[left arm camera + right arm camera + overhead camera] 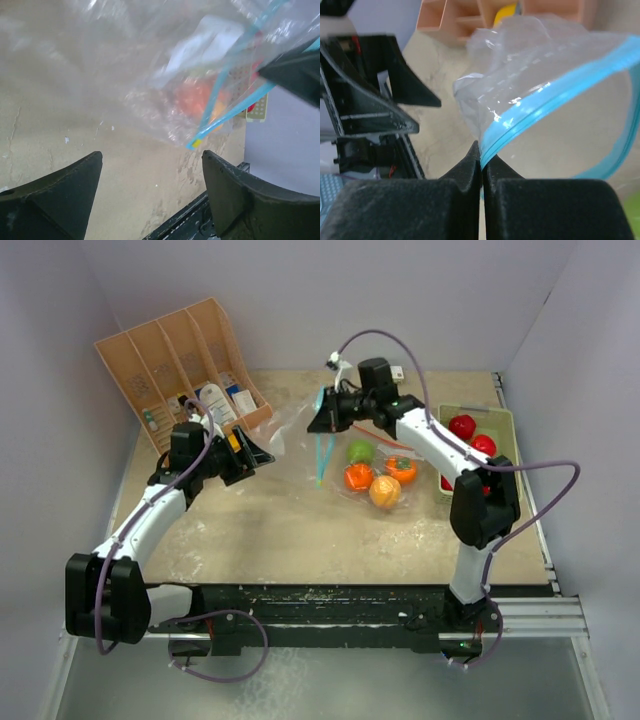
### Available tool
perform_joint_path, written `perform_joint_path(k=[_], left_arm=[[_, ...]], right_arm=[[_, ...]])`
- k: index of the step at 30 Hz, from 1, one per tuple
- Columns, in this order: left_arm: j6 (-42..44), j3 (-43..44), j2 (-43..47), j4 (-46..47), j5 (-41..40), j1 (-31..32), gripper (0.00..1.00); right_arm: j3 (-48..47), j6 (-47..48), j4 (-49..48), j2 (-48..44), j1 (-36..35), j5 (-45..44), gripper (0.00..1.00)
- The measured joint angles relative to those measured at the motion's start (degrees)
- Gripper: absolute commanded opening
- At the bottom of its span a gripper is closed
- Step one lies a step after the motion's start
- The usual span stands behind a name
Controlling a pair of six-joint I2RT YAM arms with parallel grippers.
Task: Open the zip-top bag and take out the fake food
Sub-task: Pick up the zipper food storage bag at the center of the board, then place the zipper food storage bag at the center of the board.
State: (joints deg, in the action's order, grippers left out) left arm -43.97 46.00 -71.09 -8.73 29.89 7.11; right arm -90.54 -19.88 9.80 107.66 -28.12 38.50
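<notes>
The clear zip-top bag (298,445) with a blue zip strip (320,455) hangs over the table's middle. My right gripper (322,416) is shut on the blue zip edge (540,107); the strip is pinched between its black pads (481,150). My left gripper (256,452) is open just left of the bag, with nothing between its fingers (151,157); the bag's zip corner (195,144) hangs just beyond them. Green (360,451), orange (358,477) and yellow-orange (385,491) fake food lies right of the zip. I cannot tell if it is inside the plastic.
A pale green tray (503,422) at the right edge holds red fruits (461,426). A peach divided organiser (170,360) with small items stands at the back left, close behind the left gripper. Grey walls enclose the table.
</notes>
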Motion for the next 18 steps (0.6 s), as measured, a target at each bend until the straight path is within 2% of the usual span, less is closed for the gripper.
perform_joint_path(k=[7,15,18], left_arm=[[0.0,0.0,0.6,0.0,-0.6,0.0,0.85],[-0.1,0.0,0.6,0.1,-0.6,0.0,0.85],[-0.4,0.0,0.2,0.5,-0.5,0.0,0.84]], right_arm=[[-10.0,-2.4,0.7,2.4,12.1,-2.1,0.00],[-13.3,-8.5,0.4,4.7,27.3,-6.4,0.00],[-14.8,-9.6,0.6,6.2,30.3,-7.6,0.10]])
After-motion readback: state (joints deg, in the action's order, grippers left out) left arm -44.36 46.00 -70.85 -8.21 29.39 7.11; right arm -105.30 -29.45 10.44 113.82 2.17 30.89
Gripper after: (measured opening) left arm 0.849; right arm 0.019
